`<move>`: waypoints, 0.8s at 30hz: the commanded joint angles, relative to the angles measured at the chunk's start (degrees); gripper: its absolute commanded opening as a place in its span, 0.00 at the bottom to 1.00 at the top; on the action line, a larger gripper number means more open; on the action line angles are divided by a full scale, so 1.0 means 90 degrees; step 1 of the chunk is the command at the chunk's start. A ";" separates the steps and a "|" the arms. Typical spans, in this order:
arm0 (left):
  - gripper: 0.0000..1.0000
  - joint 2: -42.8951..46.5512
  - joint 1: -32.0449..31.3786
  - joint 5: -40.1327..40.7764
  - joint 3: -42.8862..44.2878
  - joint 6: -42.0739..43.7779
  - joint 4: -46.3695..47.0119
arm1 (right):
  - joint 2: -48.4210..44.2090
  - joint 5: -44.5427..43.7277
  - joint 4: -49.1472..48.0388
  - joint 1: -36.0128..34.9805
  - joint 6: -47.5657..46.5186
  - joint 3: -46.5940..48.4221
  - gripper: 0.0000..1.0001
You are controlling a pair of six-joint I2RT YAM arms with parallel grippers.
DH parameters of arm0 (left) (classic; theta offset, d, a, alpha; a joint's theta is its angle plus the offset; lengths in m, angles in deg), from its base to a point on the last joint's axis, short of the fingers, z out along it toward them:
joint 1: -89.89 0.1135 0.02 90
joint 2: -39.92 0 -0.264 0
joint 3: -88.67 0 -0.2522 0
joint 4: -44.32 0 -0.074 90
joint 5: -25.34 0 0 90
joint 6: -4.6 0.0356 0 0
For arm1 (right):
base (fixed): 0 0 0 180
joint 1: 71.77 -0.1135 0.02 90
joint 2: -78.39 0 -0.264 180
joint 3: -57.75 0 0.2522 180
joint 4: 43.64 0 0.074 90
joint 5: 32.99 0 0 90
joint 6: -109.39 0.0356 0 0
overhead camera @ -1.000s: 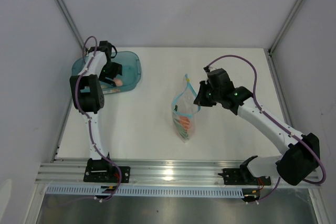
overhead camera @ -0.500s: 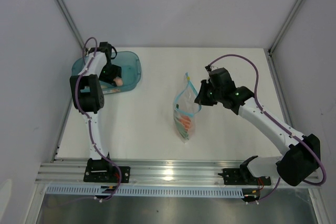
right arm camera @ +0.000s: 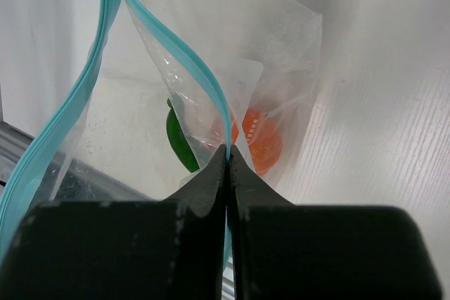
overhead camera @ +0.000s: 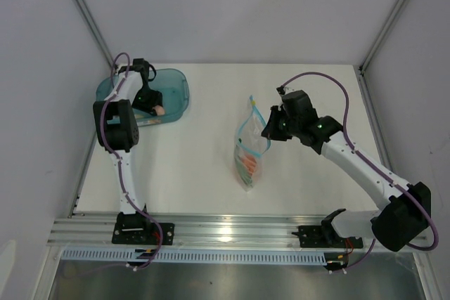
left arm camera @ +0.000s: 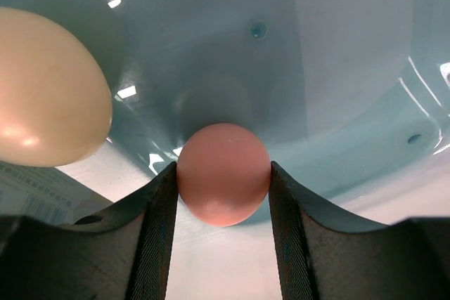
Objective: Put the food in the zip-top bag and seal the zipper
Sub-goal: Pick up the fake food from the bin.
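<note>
Top view used as clock face.

L claw (left arm camera: 223, 198): narrow, clamped on a pink round piece (left arm camera: 223, 172), 1 finger each side, ball held out near the tips. It sits inside the teal tub (overhead camera: 177, 95), at the 10 o'clock corner of the table (overhead camera: 197, 166). Cream egg (left arm camera: 43, 96) is near the ball in the tub, not touching it, not gripped.

R claw (right arm camera: 227, 161): fingers pressed together on 1 lip of the zipper (right arm camera: 179, 50). The other lip bows away, so the mouth of the zip-top bag (overhead camera: 247, 156) gapes. Bag is near table centre, long axis approx 12–6, mouth lifted at the 12 end, closed bottom at 6 on the table. Inside, low down: green veg (right arm camera: 180, 142) and an orange piece (right arm camera: 266, 144).

Relation that matters: bag mouth lies approx 3 o'clock from L claw, well apart, w/ the tub wall between. L arm is nearer the remaining food; R arm is tied up w/ the lip.

My read: next is to lift clear of the tub wall, carry toward 3, and drop through the gap from the free-lip side. Risk: gap looks slim, so the ball could clip the strip and roll off. Egg and seal not yet done.
</note>
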 commanded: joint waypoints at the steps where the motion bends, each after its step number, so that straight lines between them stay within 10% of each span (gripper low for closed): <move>1: 0.28 0.0111 0.0062 -0.0083 -0.0149 -0.0067 0.0168 | -0.0168 -0.0017 -0.0136 0.0031 -0.0069 0.0032 0.00; 5: 0.01 0.0345 0.0062 -0.0210 -0.0373 0.0197 0.0578 | -0.0158 -0.0047 -0.0126 0.0041 -0.0079 0.0022 0.00; 16: 0.01 0.1846 -0.0113 0.0161 -0.0715 0.0851 0.1037 | -0.0002 -0.0135 -0.0155 0.0031 0.0009 0.0022 0.00; 24: 0.01 0.3644 -0.0679 -0.1055 -0.2735 0.1543 0.2799 | 0.0067 -0.0301 -0.0175 0.0041 0.0116 0.0003 0.00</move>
